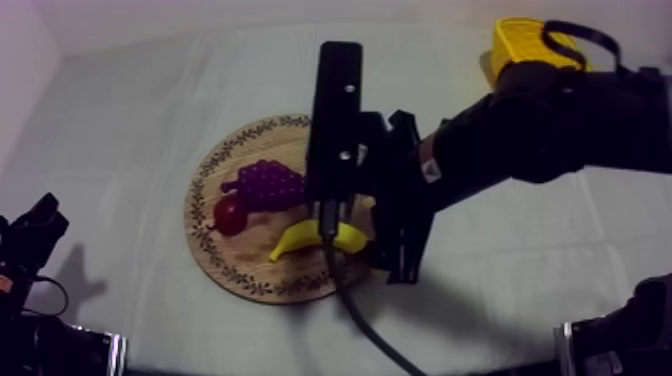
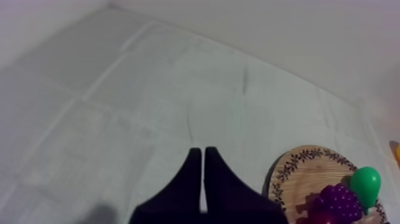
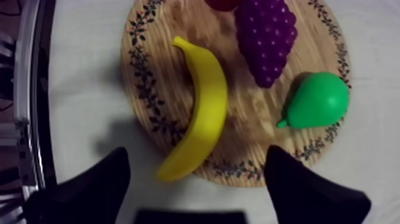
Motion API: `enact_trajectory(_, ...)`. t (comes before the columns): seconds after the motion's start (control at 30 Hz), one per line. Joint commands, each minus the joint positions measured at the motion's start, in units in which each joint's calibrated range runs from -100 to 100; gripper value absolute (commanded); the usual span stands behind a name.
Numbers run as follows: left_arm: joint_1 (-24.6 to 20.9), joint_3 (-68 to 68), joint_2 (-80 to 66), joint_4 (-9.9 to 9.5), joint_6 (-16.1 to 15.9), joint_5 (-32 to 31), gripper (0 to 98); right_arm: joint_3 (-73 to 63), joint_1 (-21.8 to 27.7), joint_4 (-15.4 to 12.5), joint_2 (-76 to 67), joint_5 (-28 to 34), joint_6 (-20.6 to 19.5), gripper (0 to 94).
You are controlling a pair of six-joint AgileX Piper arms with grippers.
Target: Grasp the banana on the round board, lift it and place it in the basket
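The yellow banana [image 1: 305, 240] [image 3: 205, 110] lies on the round wooden board [image 1: 240, 268] [image 3: 162, 59] near its front rim, one end reaching the rim. My right gripper [image 1: 385, 238] [image 3: 196, 182] hovers above the board's right side, open, its fingers [image 3: 89, 190] spread wide at either side of the banana's near end without touching it. The yellow basket [image 1: 522, 45] stands at the far right, behind the right arm. My left gripper [image 1: 38, 228] [image 2: 202, 179] rests low at the left of the table, shut on nothing.
Purple grapes [image 1: 265, 183] [image 3: 266, 36] [image 2: 338, 202], a green pear [image 3: 315, 100] [image 2: 365, 186] and a small red fruit [image 1: 228, 214] [image 3: 223, 3] share the board [image 2: 294, 176]. Grey-white cloth surrounds it on all sides.
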Motion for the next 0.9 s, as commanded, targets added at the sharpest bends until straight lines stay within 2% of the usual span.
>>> enact_trajectory(0.0, 0.0, 0.0, 0.0, 0.03, 0.0, 0.0, 0.1, -1.1, -0.5, 0.1, 3.5, 0.1, -0.8, 63.0)
enact_trajectory(0.37, 0.0, 0.0, 0.0, 0.03, 0.0, 0.0, 0.1, -10.0, -2.3, 3.4, 17.2, 1.4, -6.2, 62.2)
enact_trajectory(0.67, 0.0, 0.0, 0.0, 0.03, 0.0, 0.0, 0.1, -19.2, -1.8, 4.5, 25.3, 10.6, -5.8, 61.0)
enact_trajectory(0.87, 0.0, 0.0, 0.0, 0.03, 0.0, 0.0, 0.1, -22.2, -1.2, 4.4, 28.1, 13.8, -4.9, 58.7)
